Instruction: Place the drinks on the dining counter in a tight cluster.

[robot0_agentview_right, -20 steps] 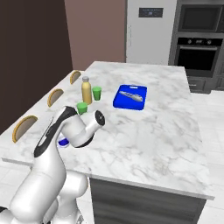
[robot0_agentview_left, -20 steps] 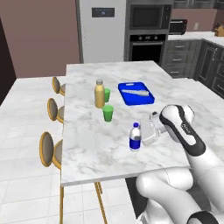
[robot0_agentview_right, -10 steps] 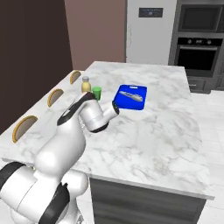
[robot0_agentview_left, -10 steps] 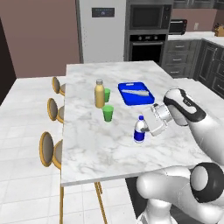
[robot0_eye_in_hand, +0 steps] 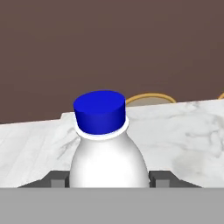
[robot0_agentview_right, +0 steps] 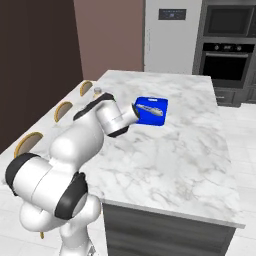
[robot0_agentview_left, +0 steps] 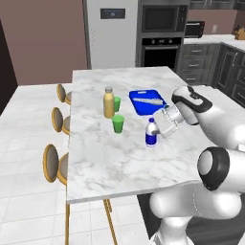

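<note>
A small water bottle (robot0_agentview_left: 151, 133) with a blue cap and blue label stands upright over the marble dining counter (robot0_agentview_left: 105, 162), right of the middle. My gripper (robot0_agentview_left: 157, 128) comes at it from the right and is shut on it. The hand view has the bottle's white shoulder (robot0_eye_in_hand: 108, 164) between both fingertips (robot0_eye_in_hand: 58, 180), with the blue cap (robot0_eye_in_hand: 99, 110) above. A tall yellow juice bottle (robot0_agentview_left: 109, 103) with a grey cap stands further left and back; its cap (robot0_agentview_right: 97, 91) peeks past my arm. Whether the water bottle touches the counter I cannot tell.
Two green cups (robot0_agentview_left: 117, 124) stand by the juice bottle. A blue cutting board (robot0_agentview_left: 147, 101) with a knife lies behind my gripper, also seen as the blue board (robot0_agentview_right: 151, 110). Round tan stools (robot0_agentview_left: 52, 162) line the counter's left edge. Oven and fridge stand beyond.
My gripper has carried the water bottle away from the counter's front edge, further back toward the blue board. The juice bottle and cups have stayed put.
</note>
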